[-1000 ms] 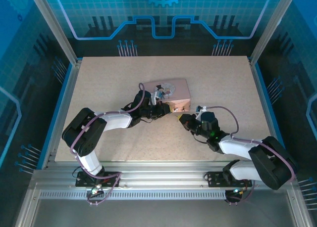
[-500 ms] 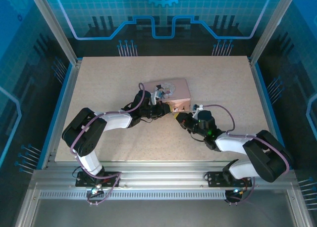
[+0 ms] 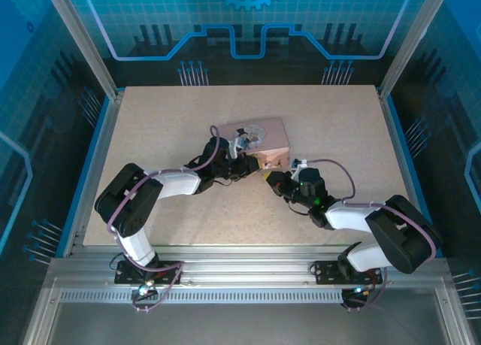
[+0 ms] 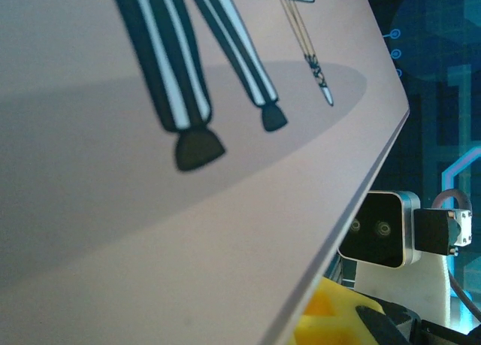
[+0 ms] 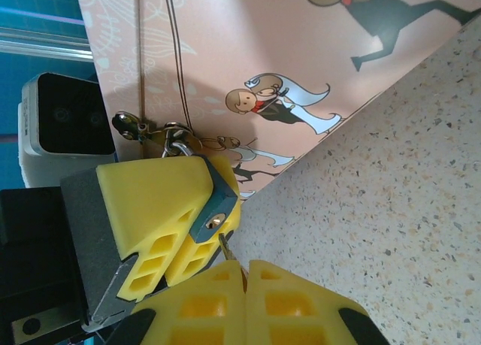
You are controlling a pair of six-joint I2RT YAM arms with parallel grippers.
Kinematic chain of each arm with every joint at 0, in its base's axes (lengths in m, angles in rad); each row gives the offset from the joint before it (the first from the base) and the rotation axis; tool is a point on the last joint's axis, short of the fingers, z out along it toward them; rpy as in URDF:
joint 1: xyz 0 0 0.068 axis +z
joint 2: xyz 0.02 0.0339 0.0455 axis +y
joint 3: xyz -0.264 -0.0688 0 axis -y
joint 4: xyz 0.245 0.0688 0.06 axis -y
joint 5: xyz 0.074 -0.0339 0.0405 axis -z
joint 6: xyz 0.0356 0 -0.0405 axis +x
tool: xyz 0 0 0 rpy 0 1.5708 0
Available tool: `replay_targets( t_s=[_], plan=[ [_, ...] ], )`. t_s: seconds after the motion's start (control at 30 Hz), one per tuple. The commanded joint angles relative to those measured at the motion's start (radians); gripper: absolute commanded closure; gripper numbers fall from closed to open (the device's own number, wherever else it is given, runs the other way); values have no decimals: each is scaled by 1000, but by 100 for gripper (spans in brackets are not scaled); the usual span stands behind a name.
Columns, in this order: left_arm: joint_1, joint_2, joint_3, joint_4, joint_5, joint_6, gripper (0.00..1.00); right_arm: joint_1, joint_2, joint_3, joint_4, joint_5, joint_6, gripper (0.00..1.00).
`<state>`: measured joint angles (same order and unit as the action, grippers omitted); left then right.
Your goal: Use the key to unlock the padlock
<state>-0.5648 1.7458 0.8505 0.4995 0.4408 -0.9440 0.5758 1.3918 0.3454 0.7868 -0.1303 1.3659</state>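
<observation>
Near the middle of the speckled counter (image 3: 338,119) sits a pink tin (image 3: 259,138) printed with a cartoon couple, and both arms have their hands in at its near side. The left hand (image 3: 242,164) reaches in from the left and the right hand (image 3: 273,180) from the right, almost tip to tip just in front of the tin. From the right wrist you get the close look: the padlock (image 5: 213,204), a tiny thing with a blue body, hangs at the tin's side, its metal shackle (image 5: 177,146) hooked through a small fitting on the tin. The left hand is clamped narrow on it, with yellow fingers (image 5: 150,206) pinching the blue body so that the brass keyhole end faces the other hand. The right hand is pressed fully together, its two yellow fingertips (image 5: 214,300) meeting, and a thin metal key (image 5: 224,246) pokes out from between them up to the keyhole end of the lock. I can't tell how far the key is into the lock. The camera (image 5: 64,116) of the left wrist shows just behind the lock. From the left wrist, the tin's pink face looms very close, with the right wrist's camera (image 4: 376,226) past its edge.
</observation>
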Motion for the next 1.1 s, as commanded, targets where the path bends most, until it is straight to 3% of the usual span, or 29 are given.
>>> replay_targets(
  t_s=[0.0,0.87,1.07],
  plan=[
    [8,8,16,54,52,-23,100,10,6,33,36,21,2,100],
    [8,30,8,114,78,-62,100,20,-3,42,21,96,1,100],
    [7,29,3,125,83,-66,100,41,64,38,132,109,61,100]
  ],
)
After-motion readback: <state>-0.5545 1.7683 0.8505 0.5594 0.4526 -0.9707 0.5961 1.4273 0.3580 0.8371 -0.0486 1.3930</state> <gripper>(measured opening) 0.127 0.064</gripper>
